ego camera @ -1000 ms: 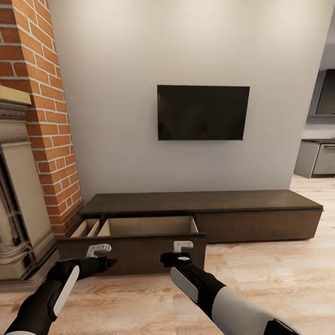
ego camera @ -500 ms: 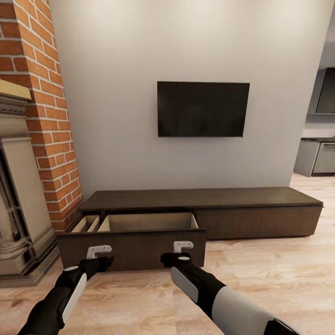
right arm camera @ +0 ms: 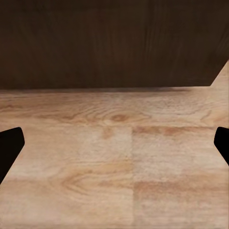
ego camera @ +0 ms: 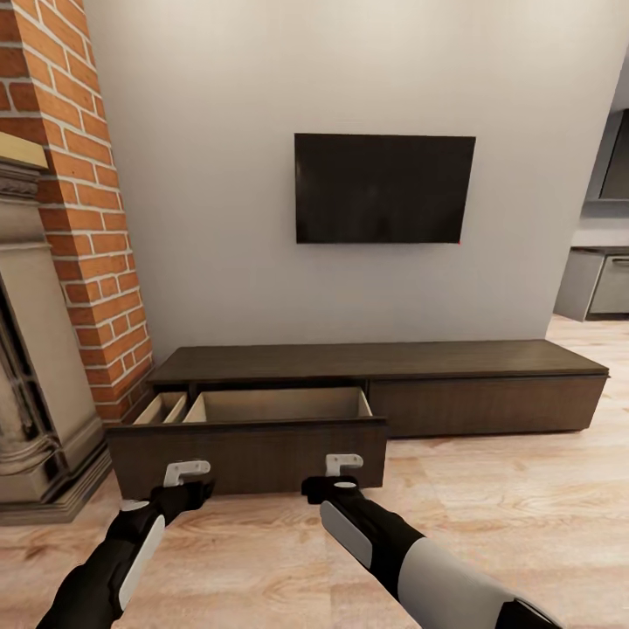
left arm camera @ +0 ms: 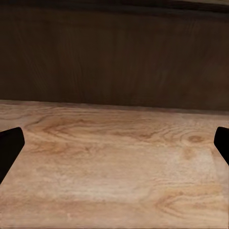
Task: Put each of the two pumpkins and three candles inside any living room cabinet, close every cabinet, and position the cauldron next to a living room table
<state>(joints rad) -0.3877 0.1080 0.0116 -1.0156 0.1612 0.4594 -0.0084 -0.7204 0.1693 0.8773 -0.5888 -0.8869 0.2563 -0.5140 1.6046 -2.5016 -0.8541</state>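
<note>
With both grippers' fingers spread and empty, the long dark-brown wood cabinet [ego camera: 376, 384] drawer could be left open.

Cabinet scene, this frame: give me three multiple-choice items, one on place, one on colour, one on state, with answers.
1. Where does the open drawer sit in the cabinet?
A. its left half
B. its right half
C. its top

2. What colour is the wall behind the TV?
A. red brick
B. light grey
C. green

3. How are the two pincers?
A. both open, holding nothing
B. left shut on a pumpkin
C. right shut on a candle

Answers: 1 A, the drawer juts out beside the brick column while the right front is flush. 2 B, plain grey surrounds the screen. 3 A, left pincer and right pincer show fingertips wide apart over bare floor.
</note>
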